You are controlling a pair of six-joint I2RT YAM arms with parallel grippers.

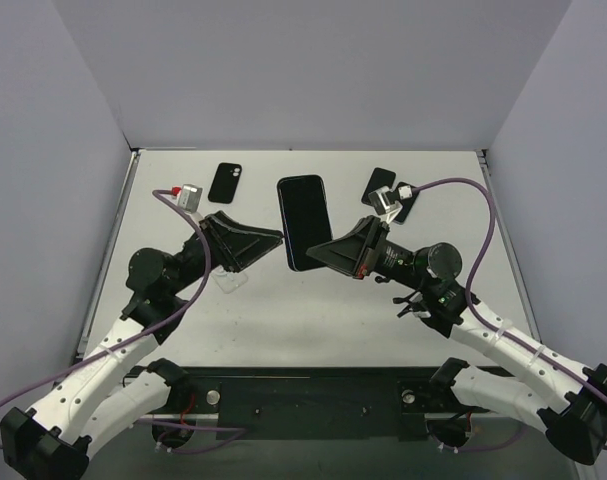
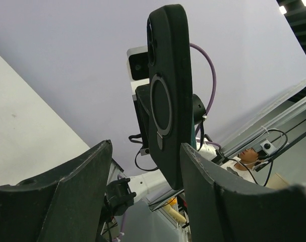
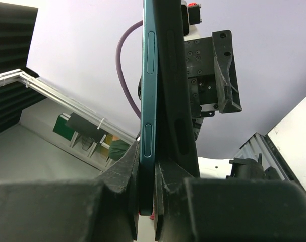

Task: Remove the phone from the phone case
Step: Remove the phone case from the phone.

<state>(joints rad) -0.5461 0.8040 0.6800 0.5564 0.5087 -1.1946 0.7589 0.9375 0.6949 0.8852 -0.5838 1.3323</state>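
Between the clamped fingers of the right claw (image 3: 148,169), raised off the bench (image 1: 283,335), sits the phone (image 3: 146,101) partly out of its phone case (image 2: 168,101), left claw (image 2: 146,151) open astride it; hazard: narrow end-grip slipping during peeling, dropping both.

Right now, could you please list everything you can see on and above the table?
phone: one, teal edge and dark screen, held upright above mid-table
phone case: one, dark with a ring on its back, partly off the phone
loose black case: one, lying flat at the far left of the table
other black cases: seemingly two, far right, partly hidden behind the right wrist
clear item: one, under the left arm, too faint to identify
table: one, white
left gripper: black, open, beside the phone's left edge
right gripper: black, shut on the phone's lower end
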